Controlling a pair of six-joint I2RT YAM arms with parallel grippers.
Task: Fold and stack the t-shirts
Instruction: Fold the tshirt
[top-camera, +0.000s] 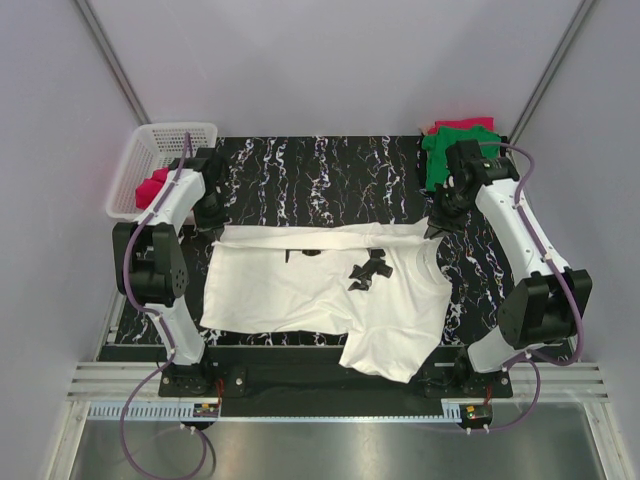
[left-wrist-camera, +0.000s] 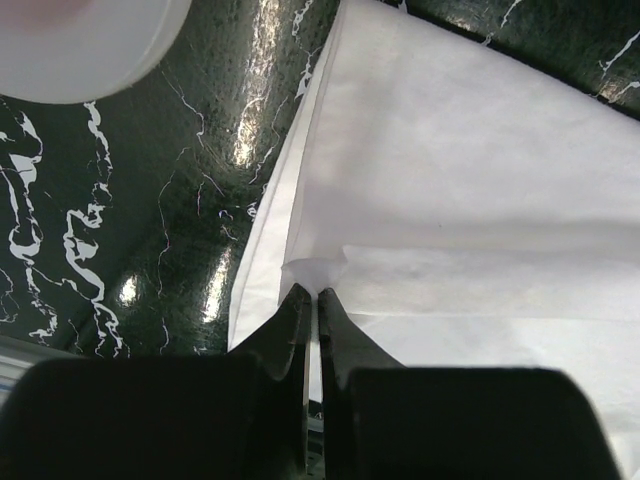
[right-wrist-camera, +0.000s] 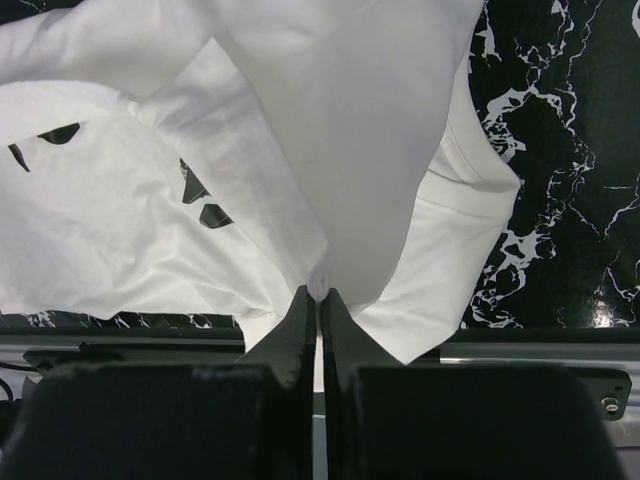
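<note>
A white t-shirt (top-camera: 320, 290) lies spread across the black marbled table, with one corner hanging over the near edge. My left gripper (top-camera: 213, 222) is shut on its far left edge, a small pinch of white cloth (left-wrist-camera: 316, 270) between the fingertips (left-wrist-camera: 313, 293). My right gripper (top-camera: 437, 228) is shut on the far right edge, where the fabric (right-wrist-camera: 330, 120) bunches up from its tips (right-wrist-camera: 321, 292). A folded green t-shirt (top-camera: 440, 160) sits at the back right corner, with a red cloth (top-camera: 462, 124) showing behind it. A pinkish-red t-shirt (top-camera: 152, 186) lies bunched in the basket.
A white plastic basket (top-camera: 170, 135) stands at the back left, just beyond the left arm. Grey walls enclose the table on three sides. A metal rail (top-camera: 330, 385) runs along the near edge by the arm bases.
</note>
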